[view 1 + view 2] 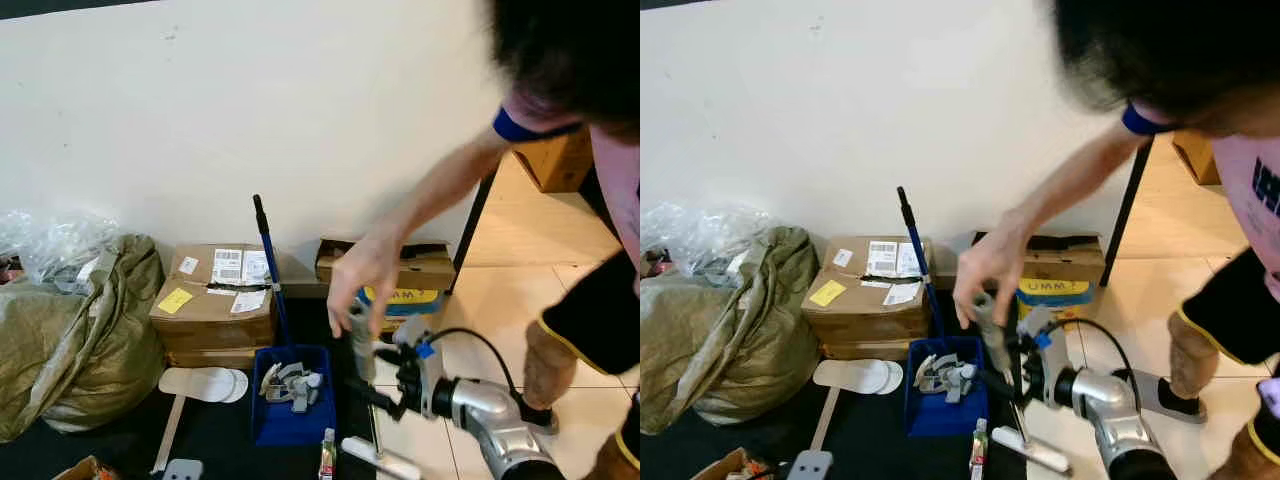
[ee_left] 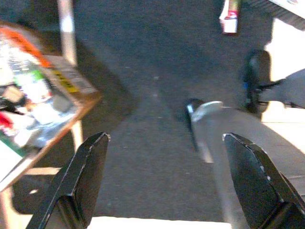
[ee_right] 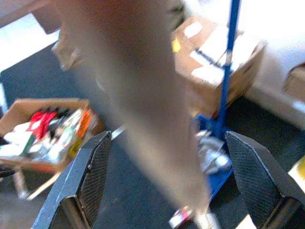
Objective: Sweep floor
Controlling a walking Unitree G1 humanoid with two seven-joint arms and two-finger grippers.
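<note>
A person's hand [image 1: 365,275] grips the top of a grey broom handle [image 1: 360,350], which runs down to a white head [image 1: 380,460] on the floor. My right gripper [image 1: 375,388] is open at the handle, just below that hand. In the right wrist view the blurred handle [image 3: 152,109] stands between the spread fingers [image 3: 90,171]. A blue dustpan [image 1: 290,420] with an upright blue handle [image 1: 268,260] sits left of the broom and holds crumpled grey scraps [image 1: 290,385]. My left gripper [image 2: 167,181] hangs open over the dark mat [image 2: 143,95].
Taped cardboard boxes [image 1: 215,300] and a second box [image 1: 400,265] line the wall. An olive sack [image 1: 80,340] bulges at the left, with white slippers [image 1: 205,383] beside it. A small tube [image 1: 327,455] lies by the dustpan. The person's leg [image 1: 545,370] stands on the tiles at the right.
</note>
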